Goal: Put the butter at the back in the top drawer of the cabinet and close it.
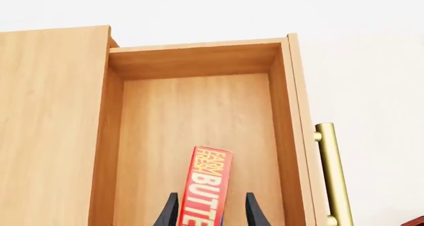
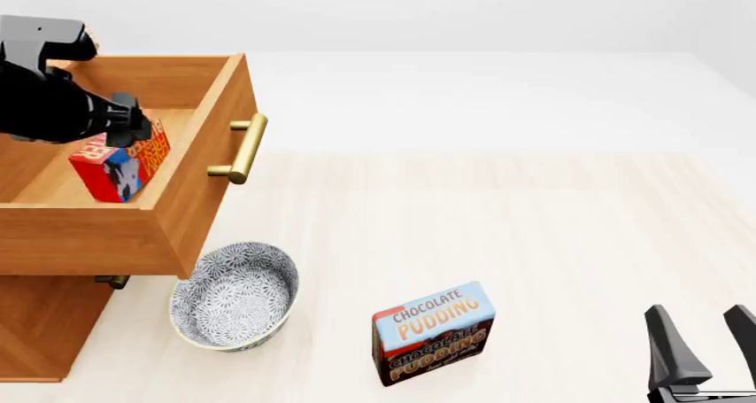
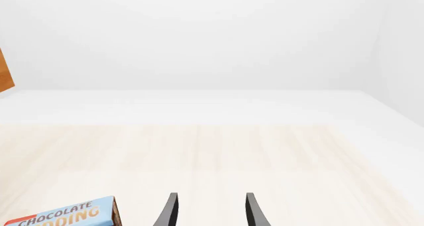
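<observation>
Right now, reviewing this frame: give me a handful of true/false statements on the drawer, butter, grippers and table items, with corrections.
1. The top drawer is pulled open. True.
2. The butter lies on the table beside the bowl. False: it is inside the drawer, between the left gripper fingers.
3. The right gripper holds the pudding box. False: it is open, apart from the box.
4. The bowl sits left of the pudding box in the front view. True.

- Your butter (image 2: 119, 166), a small red-and-orange box with white lettering and a blue edge, stands on edge inside the top drawer (image 2: 201, 168).
- That drawer, brass-handled, sits pulled fully open from the light-brown cabinet (image 2: 48, 328) at your ten o'clock.
</observation>
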